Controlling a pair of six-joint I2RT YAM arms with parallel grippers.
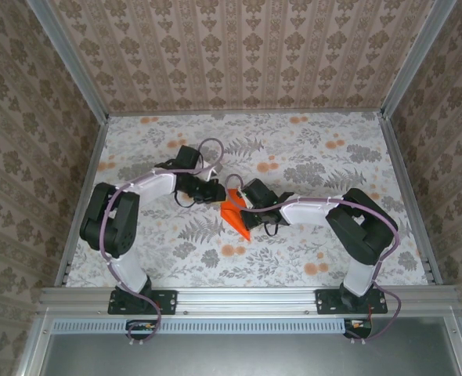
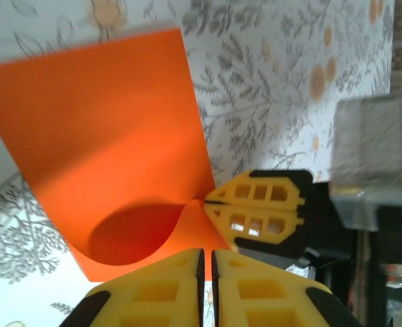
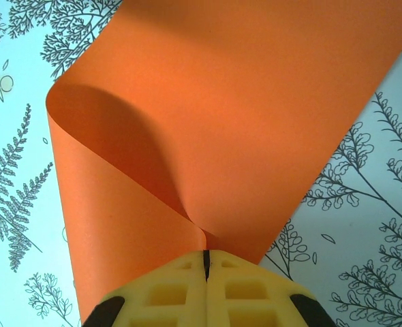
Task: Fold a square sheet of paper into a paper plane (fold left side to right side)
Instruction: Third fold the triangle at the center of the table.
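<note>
The square sheet of paper (image 1: 235,214) is bright orange and lies mid-table, part of it lifted and curled over. My right gripper (image 1: 240,197) is shut on it. In the right wrist view the right gripper (image 3: 206,253) pinches a gathered point of the sheet (image 3: 242,102), which bows into a loop on the left. In the left wrist view the left gripper (image 2: 208,253) is slightly open, with only a thin slit between its fingers. Its tips sit at the near edge of the sheet (image 2: 105,136), and paper shows in the top of the slit. The right gripper (image 2: 208,202) holds the sheet just beyond. My left gripper (image 1: 218,193) is beside the sheet's left corner.
A floral tablecloth (image 1: 309,157) covers the table, with patterned walls on three sides and an aluminium rail (image 1: 247,296) at the near edge. The two wrists almost meet over the sheet. A blurred grey part of the right arm (image 2: 371,157) hangs close to the left gripper.
</note>
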